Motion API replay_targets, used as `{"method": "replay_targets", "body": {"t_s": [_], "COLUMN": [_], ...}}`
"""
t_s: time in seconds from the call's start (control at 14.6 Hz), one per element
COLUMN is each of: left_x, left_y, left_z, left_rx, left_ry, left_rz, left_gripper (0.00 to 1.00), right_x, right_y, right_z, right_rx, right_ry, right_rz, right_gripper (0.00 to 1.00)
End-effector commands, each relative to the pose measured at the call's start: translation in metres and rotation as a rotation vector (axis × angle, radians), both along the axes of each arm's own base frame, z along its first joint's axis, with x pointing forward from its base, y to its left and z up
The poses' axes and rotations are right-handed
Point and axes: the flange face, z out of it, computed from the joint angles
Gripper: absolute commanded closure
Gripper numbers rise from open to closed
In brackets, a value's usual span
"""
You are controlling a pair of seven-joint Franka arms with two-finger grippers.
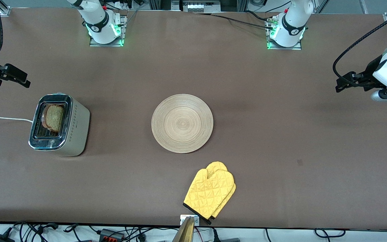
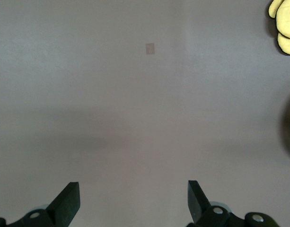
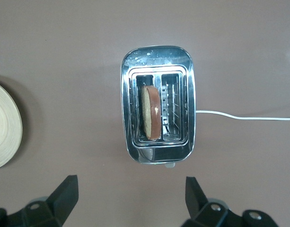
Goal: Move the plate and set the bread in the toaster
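The light-wood plate (image 1: pixel 182 123) lies flat at the middle of the table; part of it also shows in the right wrist view (image 3: pixel 5 125). The toaster (image 1: pixel 59 125) stands toward the right arm's end, with its white cord (image 1: pixel 2 118) trailing off. The bread (image 1: pixel 54 117) stands upright in one slot, and the right wrist view shows it there too (image 3: pixel 151 112) in the toaster (image 3: pixel 157 75). My right gripper (image 1: pixel 24 79) is open and empty, up in the air beside the toaster (image 3: pixel 130 196). My left gripper (image 1: pixel 343 82) is open and empty over bare table at the left arm's end (image 2: pixel 134 198).
A pair of yellow oven mitts (image 1: pixel 210 191) lies nearer to the front camera than the plate, at the table's front edge; it also shows in the left wrist view (image 2: pixel 284 23). A small mark (image 2: pixel 150 48) is on the brown tabletop.
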Motion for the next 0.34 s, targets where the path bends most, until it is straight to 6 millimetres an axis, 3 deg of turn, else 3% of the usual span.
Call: {"method": "replay_targets", "body": {"t_s": [0.0,0.27], "left_x": [0.0011,0.0011], "left_y": [0.0029,0.0021], "left_z": [0.0050,0.0050], "left_rx": [-0.006,-0.006], "left_ry": [0.011,0.011], "left_rz": [-0.011,-0.011], "left_gripper": [0.00,0.00], "right_x": [-0.0065,-0.0063], "right_y": [0.0008,0.0008], "right_z": [0.0031,0.0033], "right_rx": [0.002,0.002], "right_ry": [0.008,0.007], "right_rz": [0.001,0.001], "right_gripper": [0.00,0.00]}}
